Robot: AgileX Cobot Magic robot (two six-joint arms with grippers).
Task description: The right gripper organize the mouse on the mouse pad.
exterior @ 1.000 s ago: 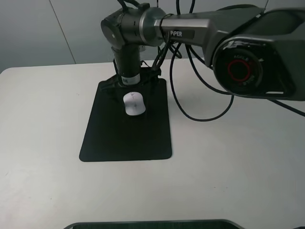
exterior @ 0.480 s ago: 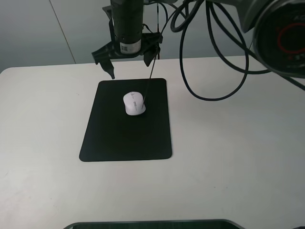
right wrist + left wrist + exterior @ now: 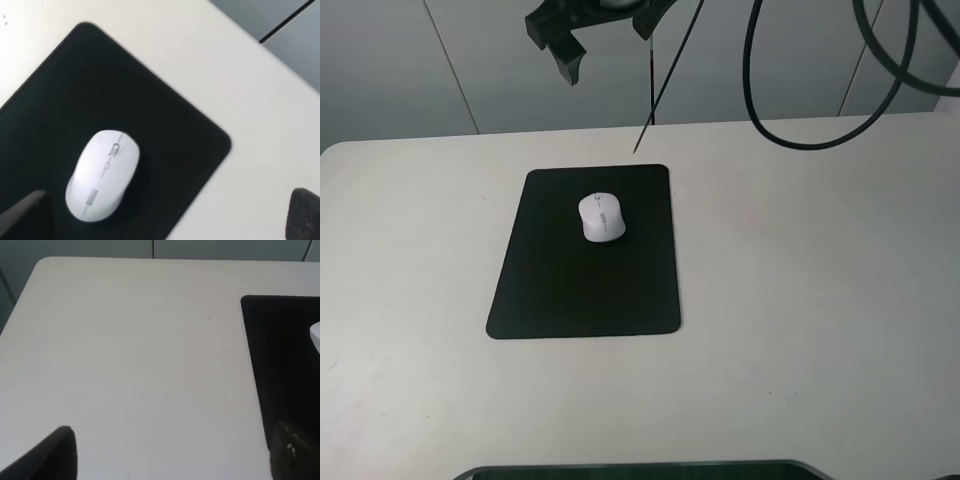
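Note:
The white mouse (image 3: 602, 217) lies on the upper half of the black mouse pad (image 3: 580, 290), apart from both grippers. My right gripper (image 3: 608, 42) hangs high above the pad's far edge, open and empty; only its fingers show at the top of the exterior view. In the right wrist view the mouse (image 3: 102, 175) sits on the pad (image 3: 65, 90) below the spread fingertips (image 3: 25, 215). My left gripper (image 3: 172, 455) is open and empty over bare table, with the pad (image 3: 280, 365) and a sliver of the mouse (image 3: 316, 335) to one side.
The pad lies on a white table (image 3: 800, 300). Black cables (image 3: 800, 135) hang from the right arm over the table's far side, and a thin cable (image 3: 658, 90) dangles near the pad's far edge. A dark object (image 3: 640, 470) sits at the front edge.
My right gripper has let go of the mouse and risen straight up, from around the mouse to high above the pad. The mouse has stayed in place on the pad.

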